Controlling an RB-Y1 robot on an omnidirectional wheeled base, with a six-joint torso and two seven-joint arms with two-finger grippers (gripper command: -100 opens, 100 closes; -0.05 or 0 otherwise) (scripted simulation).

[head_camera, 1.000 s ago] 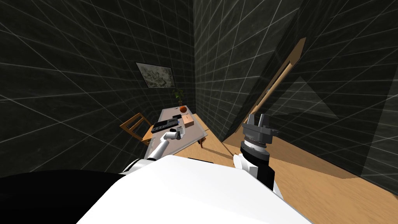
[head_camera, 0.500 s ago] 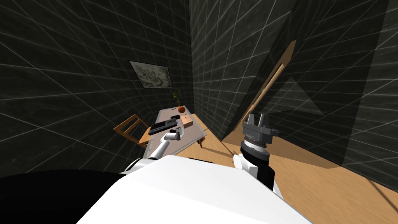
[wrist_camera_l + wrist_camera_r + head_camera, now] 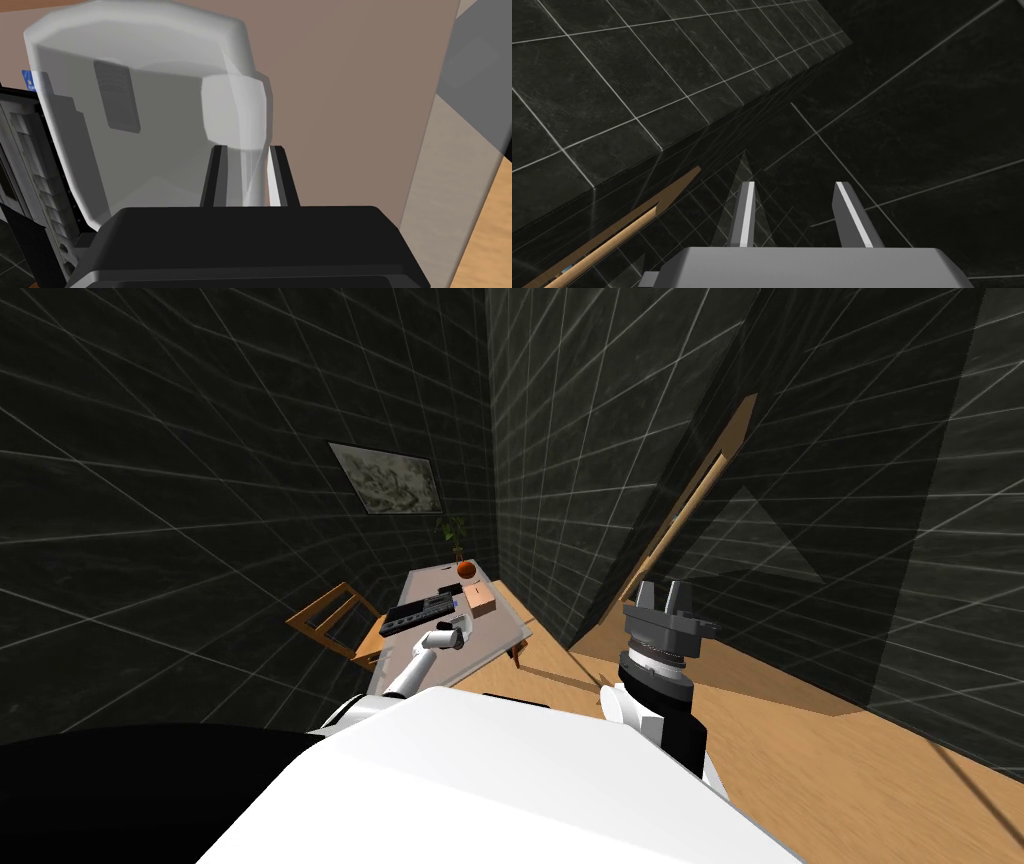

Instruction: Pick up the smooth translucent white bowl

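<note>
The translucent white bowl point(image 3: 150, 125) lies close in front of my left hand on the grey-brown table point(image 3: 360, 100), its far side showing through its near wall. My left gripper point(image 3: 246, 148) is shut on the bowl's thin wall, which stands between the two narrow-set fingers point(image 3: 276, 175). In the head view this gripper point(image 3: 455, 633) sits low over the table point(image 3: 500, 643), just short of the dark keyboard. My right gripper point(image 3: 665, 593) is raised at the right, away from the table, its fingers point(image 3: 746, 215) open with nothing between them.
A dark keyboard point(image 3: 415, 613) lies on the table beside the bowl, also seen beside my left hand point(image 3: 25, 165). A tan box point(image 3: 482, 600) and a plant in a red pot point(image 3: 465, 568) stand farther back. A wooden chair point(image 3: 325, 623) is at the table's left.
The whole head picture has shifted a little, so my head has moved. Both arms stand where they were.
</note>
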